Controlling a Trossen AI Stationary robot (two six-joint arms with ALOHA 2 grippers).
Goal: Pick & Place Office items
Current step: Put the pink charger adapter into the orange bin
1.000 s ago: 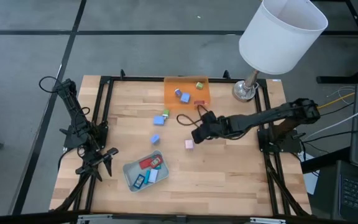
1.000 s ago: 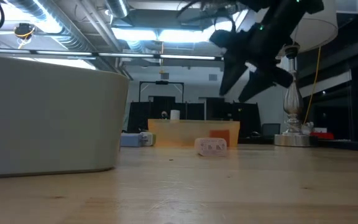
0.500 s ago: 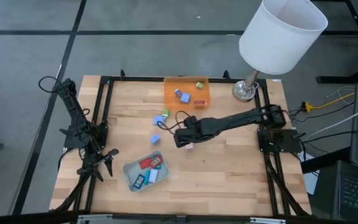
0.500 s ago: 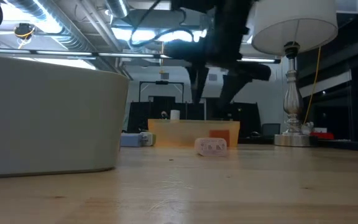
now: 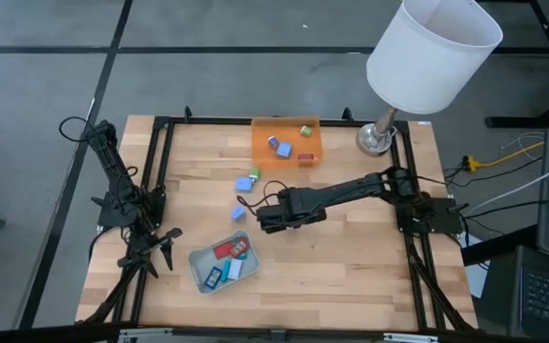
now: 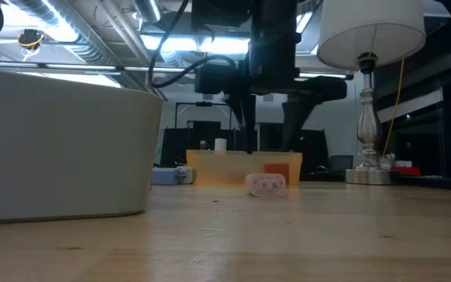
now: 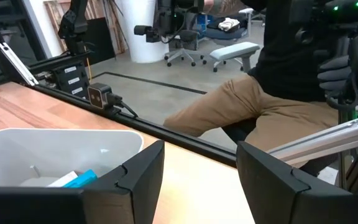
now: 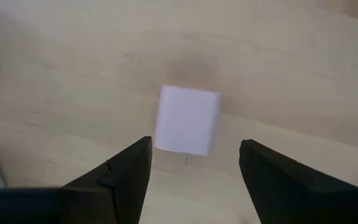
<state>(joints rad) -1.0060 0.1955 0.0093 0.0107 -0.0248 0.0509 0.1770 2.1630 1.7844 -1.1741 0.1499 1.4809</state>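
A pale pink block (image 8: pixel 187 120) lies flat on the wood; in the low view this pink block (image 6: pixel 266 184) sits in front of the orange tray (image 6: pixel 241 168). My right gripper (image 8: pixel 194 168) hangs open above it, pointing down, one finger on either side and clear of it. In the high view the right gripper (image 5: pixel 276 219) covers the block. Two blue blocks (image 5: pixel 246 183) (image 5: pixel 238 212) lie on the table. My left gripper (image 5: pixel 155 252) waits open at the near left, beside the grey-green tray (image 5: pixel 198 259), which holds red and blue pieces.
The orange tray (image 5: pixel 287 140) at the far edge holds green, blue and red pieces. A lamp (image 5: pixel 427 52) stands at the far right corner on its base (image 5: pixel 375 140). A black frame (image 5: pixel 160 171) borders the table. A seated person (image 7: pixel 241 106) shows beyond the table.
My right gripper has swung from right of centre toward the table's left and slightly nearer, and has come down over the pink block. In the low view it moved from upper right to straight above the block. The block has not moved.
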